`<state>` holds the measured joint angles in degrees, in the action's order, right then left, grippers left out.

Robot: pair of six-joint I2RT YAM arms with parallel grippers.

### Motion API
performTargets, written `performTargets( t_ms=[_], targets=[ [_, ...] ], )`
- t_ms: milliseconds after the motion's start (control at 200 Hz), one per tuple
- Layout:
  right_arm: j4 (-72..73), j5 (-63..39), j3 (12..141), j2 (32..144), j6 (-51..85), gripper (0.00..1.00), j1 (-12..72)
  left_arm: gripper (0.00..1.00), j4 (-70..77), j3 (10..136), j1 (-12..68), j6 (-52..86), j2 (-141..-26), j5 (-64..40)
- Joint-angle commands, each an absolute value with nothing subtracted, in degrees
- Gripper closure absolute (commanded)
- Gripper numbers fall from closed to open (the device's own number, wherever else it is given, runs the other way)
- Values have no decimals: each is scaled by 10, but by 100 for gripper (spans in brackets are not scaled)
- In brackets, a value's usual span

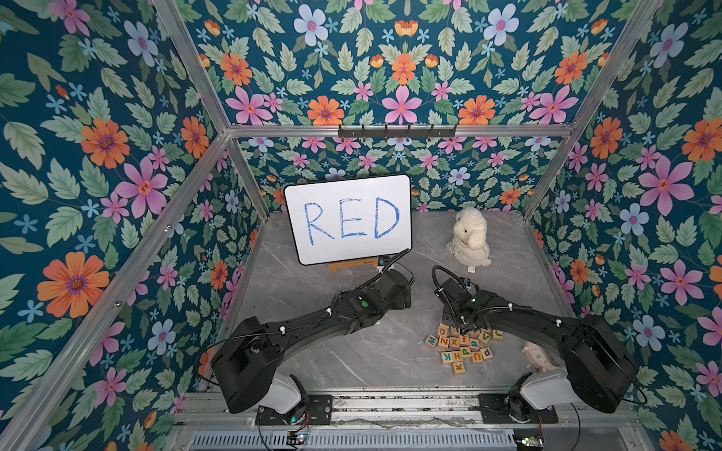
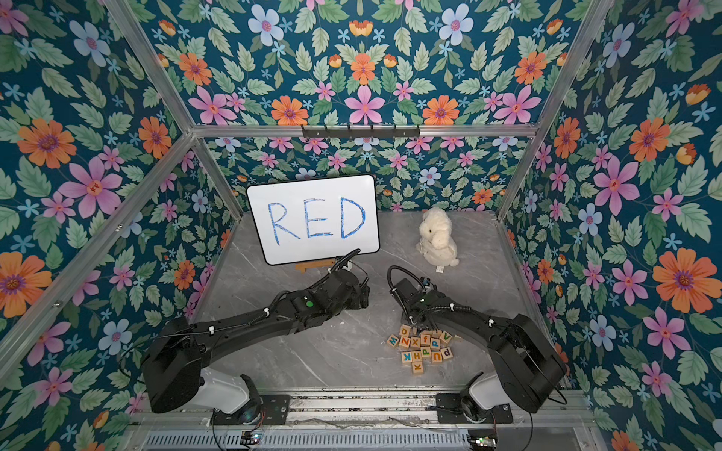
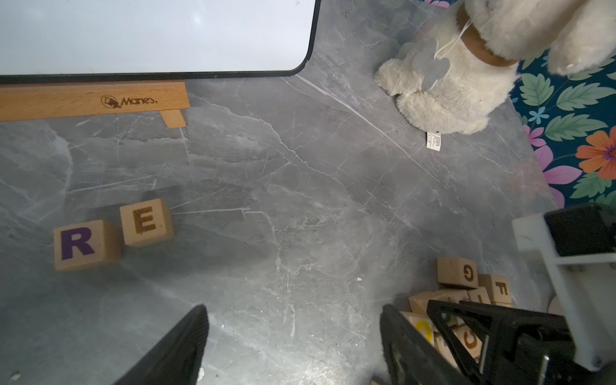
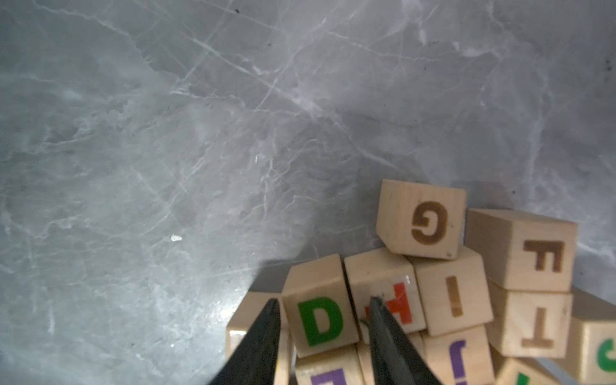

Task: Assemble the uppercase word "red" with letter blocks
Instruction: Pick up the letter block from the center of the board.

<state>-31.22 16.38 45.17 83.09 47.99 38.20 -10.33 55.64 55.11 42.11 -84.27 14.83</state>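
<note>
D block (image 4: 320, 321) hemmed by neighbour blocks (image 4: 453, 300); bare marble (image 3: 300, 216) beside E block (image 3: 146, 221) open.

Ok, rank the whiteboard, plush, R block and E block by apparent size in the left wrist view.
1. whiteboard, cropped by the frame.
2. plush, also cropped.
3. R block and E block: about alike; R looks slightly bigger, perhaps only nearer the camera.

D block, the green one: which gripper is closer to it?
Right. The right gripper has its jaws on either side of the D block in the pile. The left gripper is open over bare table, off to the pile's side.
</note>
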Motion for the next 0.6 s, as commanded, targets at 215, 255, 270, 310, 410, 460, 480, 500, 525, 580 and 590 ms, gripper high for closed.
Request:
performTargets(
  t_ms=[215, 255, 270, 310, 410, 460, 480, 500, 525, 580, 590],
  targets=[
    [-315, 132, 463, 845, 504, 56, 381, 17, -114, 557, 551, 430, -840, 158],
    [-316, 129, 464, 844, 504, 56, 381, 17, -115, 557, 551, 431, -839, 158],
    [-317, 128, 465, 844, 504, 56, 381, 17, -115, 557, 551, 430, -839, 159],
    [-319, 124, 465, 842, 504, 56, 381, 17, -116, 556, 551, 431, -839, 160],
    [-322, 119, 464, 834, 503, 57, 381, 17, -119, 556, 551, 430, -839, 162],
    [-319, 115, 462, 831, 503, 57, 381, 17, -119, 555, 551, 431, -839, 162],
    [-317, 114, 460, 829, 503, 57, 381, 17, -119, 555, 551, 430, -839, 162],
    [-314, 113, 459, 829, 503, 57, 381, 17, -119, 555, 551, 430, -839, 162],
    [-313, 112, 457, 829, 502, 57, 381, 17, -120, 555, 551, 430, -838, 161],
    [-312, 112, 456, 830, 502, 57, 381, 17, -120, 555, 551, 431, -840, 161],
    [-312, 112, 456, 830, 502, 57, 381, 17, -120, 556, 551, 431, -840, 162]
  ],
)
